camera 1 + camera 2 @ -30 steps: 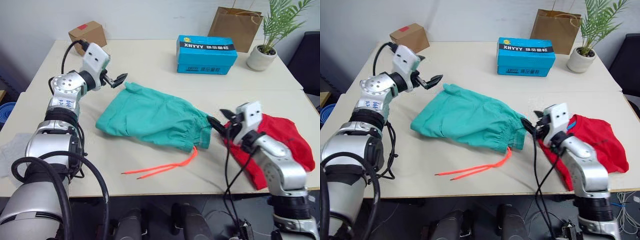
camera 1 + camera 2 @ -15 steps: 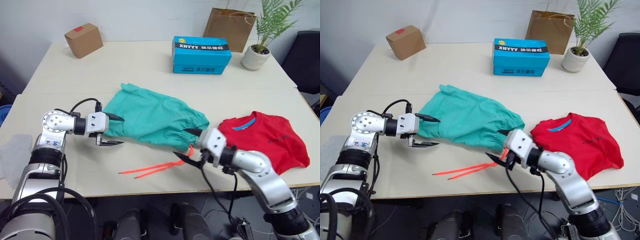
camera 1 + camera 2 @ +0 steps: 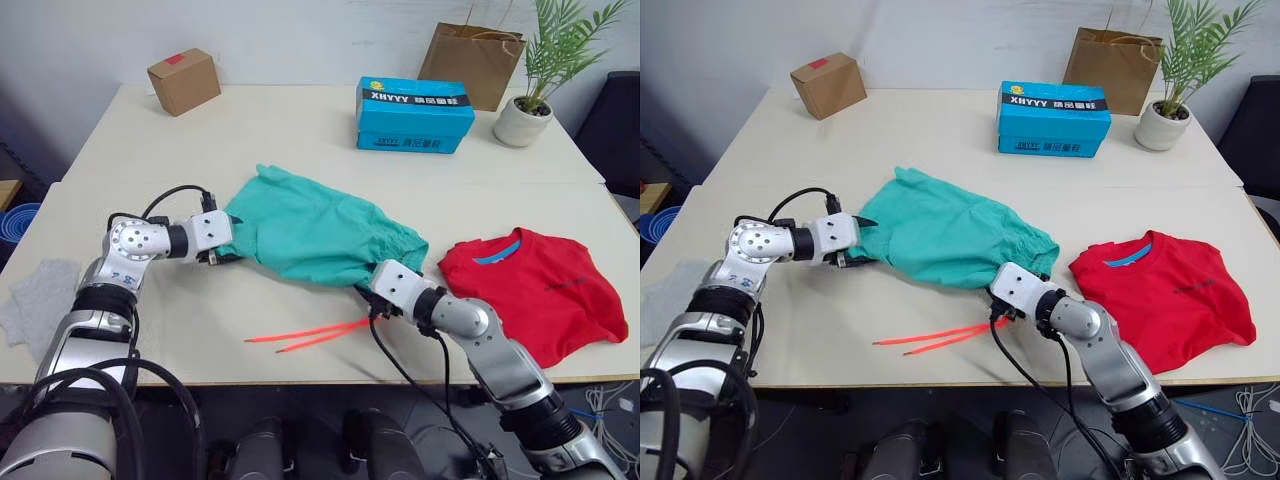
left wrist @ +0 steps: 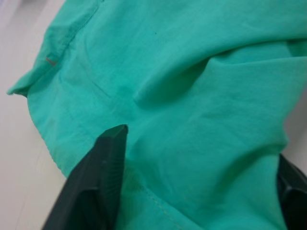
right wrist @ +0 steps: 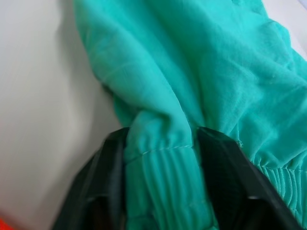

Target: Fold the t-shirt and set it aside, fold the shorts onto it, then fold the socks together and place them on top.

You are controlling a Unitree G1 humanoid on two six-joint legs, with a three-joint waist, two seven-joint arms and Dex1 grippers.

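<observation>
Closing on the shorts (image 3: 315, 230) mid-table, my right jaws (image 3: 368, 295) flank the gathered waistband; my left jaws (image 3: 226, 240) straddle the opposite hem, still apart.

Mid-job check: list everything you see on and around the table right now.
shorts: 1, teal, table centre
drawstring: 1, orange-red, trailing toward the near edge
t-shirt: 1, red, spread at the right
socks: light grey, near left edge, count unclear
cardboard box: 1, brown, far left
blue box: 1, far centre
paper bag: 1, brown, far right
potted plant: 1, green, white pot, far right
left gripper: open around the shorts' left edge
right gripper: closing on the waistband
</observation>
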